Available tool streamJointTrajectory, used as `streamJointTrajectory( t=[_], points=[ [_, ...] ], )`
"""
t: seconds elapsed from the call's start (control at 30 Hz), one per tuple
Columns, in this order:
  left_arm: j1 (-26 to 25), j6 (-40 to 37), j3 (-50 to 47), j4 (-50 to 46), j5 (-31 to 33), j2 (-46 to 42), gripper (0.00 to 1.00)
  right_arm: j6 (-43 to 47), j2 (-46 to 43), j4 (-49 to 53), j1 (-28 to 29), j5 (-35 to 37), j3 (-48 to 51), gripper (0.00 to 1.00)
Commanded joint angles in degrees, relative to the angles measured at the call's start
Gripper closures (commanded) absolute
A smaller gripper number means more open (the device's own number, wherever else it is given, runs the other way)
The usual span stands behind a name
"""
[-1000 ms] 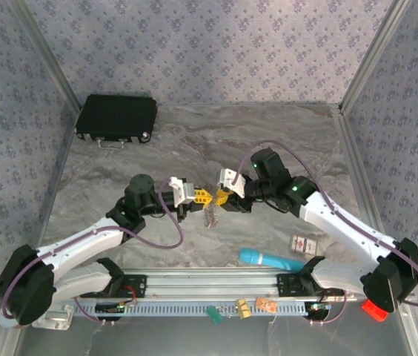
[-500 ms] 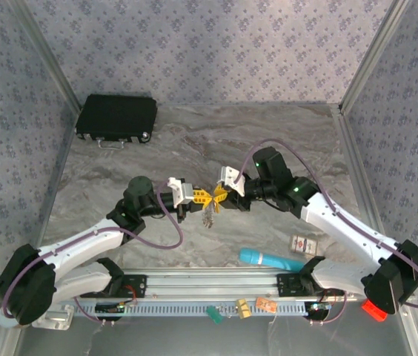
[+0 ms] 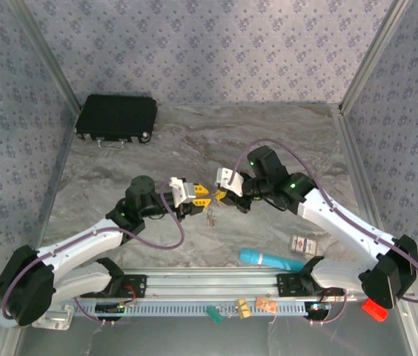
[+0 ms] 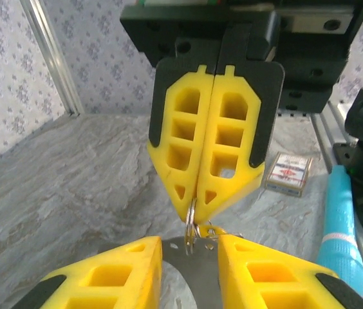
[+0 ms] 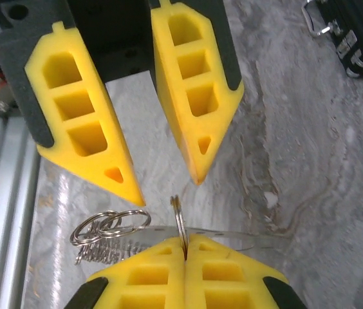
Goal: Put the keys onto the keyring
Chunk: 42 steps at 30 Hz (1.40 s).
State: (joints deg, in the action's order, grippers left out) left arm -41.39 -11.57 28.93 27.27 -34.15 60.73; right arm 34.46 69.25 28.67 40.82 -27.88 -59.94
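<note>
ok so the whole thing hangs on the keyring (image 5: 179,222); it's a thin silvery loop standing edge-on, and the right pincer (image 5: 185,243) has its fingers pressed together on the loop's lower part, so the top arc pokes up free; the left pincer (image 5: 168,185) sits right across from the keyring with its fingers apart, one tip on each side of that free arc, not touching it as far as i can tell; from the left wrist the loop's long axis runs up-down and lines up with the gap, so the left arm is the one placed to close in, i'd guess; a clump of smaller rings and beaded chain (image 5: 107,235) dangles just beside the keyring; the keys' yellow heads i can't pick out, too small against the yellow fingers; room-wise the keyring is held up over the middle of the table (image 3: 283,141), with the turquoise cylinder (image 3: 268,259) and a small card packet (image 3: 303,242) well apart on the near side of the keyring, and the black case (image 3: 116,116) far off behind it.
</note>
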Motion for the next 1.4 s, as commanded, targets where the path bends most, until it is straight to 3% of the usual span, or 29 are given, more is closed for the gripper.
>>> streamJointTrajectory(
  t=[0.0,0.23,0.47,0.7,0.83,0.9,1.07,1.37],
  points=[
    [-0.3,-3.4,3.3,-5.8,1.6,-0.9,0.72,5.8,1.7,8.8,2.6,9.2,-5.1,1.00],
    [-0.3,-4.2,5.0,-7.6,-0.2,0.1,0.73,7.0,4.0,11.5,6.3,13.3,-11.1,1.00],
    [-0.3,-3.9,5.2,-7.2,-1.9,0.8,0.75,6.9,4.7,10.4,7.7,12.1,-12.2,1.00],
    [-0.3,-3.9,4.9,-6.3,-2.8,0.3,0.99,6.2,3.6,8.9,7.6,10.2,-10.9,1.00],
    [-0.2,-2.3,3.5,-3.3,-4.0,-0.6,1.00,2.2,-0.6,2.6,2.6,2.0,-4.1,0.75],
    [-0.1,-0.9,2.6,-0.7,-5.0,-1.0,1.00,-0.2,-2.0,0.1,-0.5,-2.8,-1.6,0.71],
    [0.1,1.2,1.5,3.5,-7.3,-1.1,1.00,-2.9,-2.3,-3.5,-2.1,-8.6,1.0,0.70],
    [0.1,2.1,1.4,5.1,-7.8,-0.4,1.00,-3.6,-1.2,-5.1,-2.1,-11.8,1.7,0.73]
  ],
)
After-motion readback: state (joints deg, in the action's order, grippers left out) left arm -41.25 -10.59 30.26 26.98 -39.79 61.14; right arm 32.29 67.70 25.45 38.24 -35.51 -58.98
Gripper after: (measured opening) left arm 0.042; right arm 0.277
